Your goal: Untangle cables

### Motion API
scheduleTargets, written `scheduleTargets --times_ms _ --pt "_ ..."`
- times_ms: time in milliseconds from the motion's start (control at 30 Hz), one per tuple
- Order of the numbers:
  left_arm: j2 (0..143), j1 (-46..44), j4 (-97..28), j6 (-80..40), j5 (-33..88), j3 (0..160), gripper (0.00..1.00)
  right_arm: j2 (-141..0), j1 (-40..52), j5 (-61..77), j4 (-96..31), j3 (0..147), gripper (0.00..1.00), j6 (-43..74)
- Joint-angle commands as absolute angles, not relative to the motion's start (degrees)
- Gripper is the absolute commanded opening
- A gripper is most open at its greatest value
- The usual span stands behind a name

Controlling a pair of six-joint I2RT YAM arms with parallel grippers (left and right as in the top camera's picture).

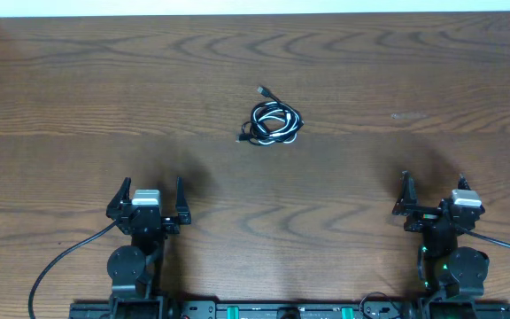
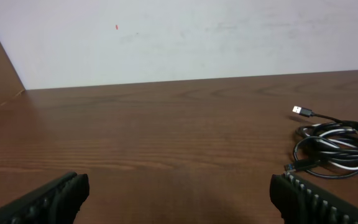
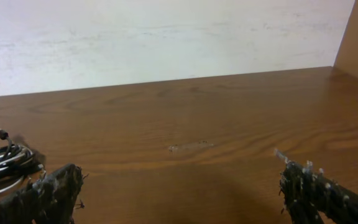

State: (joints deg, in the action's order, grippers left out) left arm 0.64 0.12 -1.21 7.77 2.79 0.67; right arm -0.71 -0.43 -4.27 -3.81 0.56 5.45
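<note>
Overhead: tangled cables (image 1: 274,124) mid-width on table (image 1: 78,89), toward far edge. Left gripper (image 1: 151,188), right gripper (image 1: 433,182) near front edge: wide open, empty, well apart from cables. Risk: pinching whole bundle instead of single strand, tightening knot; thin cords slipping out.

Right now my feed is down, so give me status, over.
Left gripper, right gripper: jaws open, empty. Black and white cables in one tangle, untouched. Nothing in the way.
</note>
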Motion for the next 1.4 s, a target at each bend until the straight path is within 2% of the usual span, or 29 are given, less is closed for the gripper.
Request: scheduleTargets --times_ms 0,567,800,1067,1367 --pt "0.30 -0.14 -4.03 8.36 1.85 0.23 0.98 -0.38 -0.86 -3.92 -3.86 0.32 0.99 5.52" --pt "0.30 -0.14 -3.86 8.58 1.87 0.23 0.98 -0.38 -0.86 -3.44 -3.40 0.32 0.99 5.61" --pt "0.30 -0.14 -2.07 8.49 9.02 0.25 0.98 -0.38 -0.86 6.17 0.10 0.32 0.99 5.45" --pt "0.78 -0.14 -1.04 8.51 10.13 1.93 0.98 -0.38 -0.89 12.86 4.29 0.34 0.99 2.04" --pt "12.69 -0.14 -1.54 8.62 12.49 11.44 0.98 -0.67 -0.89 15.86 4.95 2.72 0.99 -0.40"
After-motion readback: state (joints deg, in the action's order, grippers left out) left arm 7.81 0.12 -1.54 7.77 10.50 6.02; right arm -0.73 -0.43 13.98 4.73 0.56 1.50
